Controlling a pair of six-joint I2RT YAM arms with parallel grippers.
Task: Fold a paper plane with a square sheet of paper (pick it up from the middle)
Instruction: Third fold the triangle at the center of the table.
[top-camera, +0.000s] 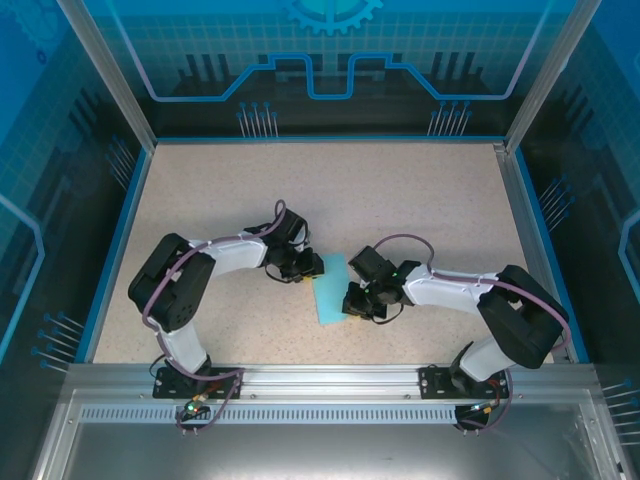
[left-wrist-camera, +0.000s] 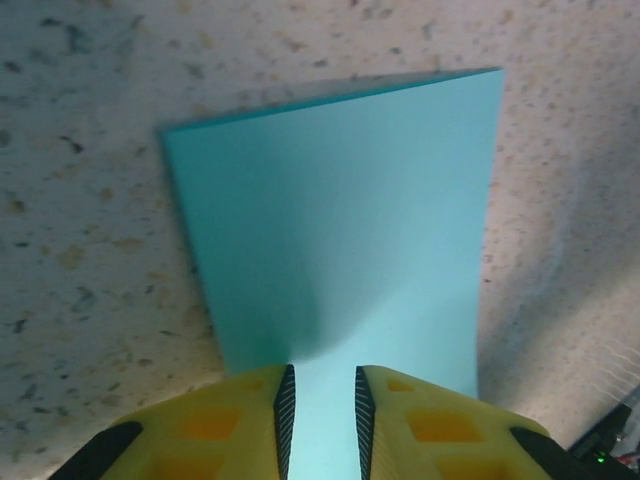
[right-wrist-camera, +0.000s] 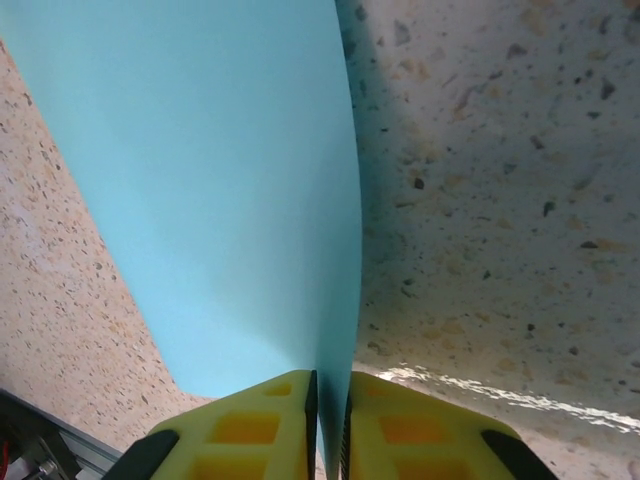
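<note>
The square sheet of paper (top-camera: 328, 290) is light cyan and lies on the speckled table between the two arms, reading as a narrow upright rectangle from above. No paper plane is in view. My left gripper (top-camera: 308, 268) sits at the sheet's upper left. In the left wrist view the paper (left-wrist-camera: 340, 220) spreads flat under the left gripper (left-wrist-camera: 320, 375), whose jaws stand apart over it. My right gripper (top-camera: 352, 300) is at the sheet's right edge. In the right wrist view the paper (right-wrist-camera: 220, 180) rises curved, and its edge runs into the right gripper (right-wrist-camera: 330, 378), whose narrow gap straddles it.
The speckled table (top-camera: 420, 200) has a blue rim (top-camera: 110, 240) and clear panels on three sides. A metal rail (top-camera: 330, 378) with both arm bases runs along the near edge, and the right arm's elbow (top-camera: 520, 315) stands close to the right wall.
</note>
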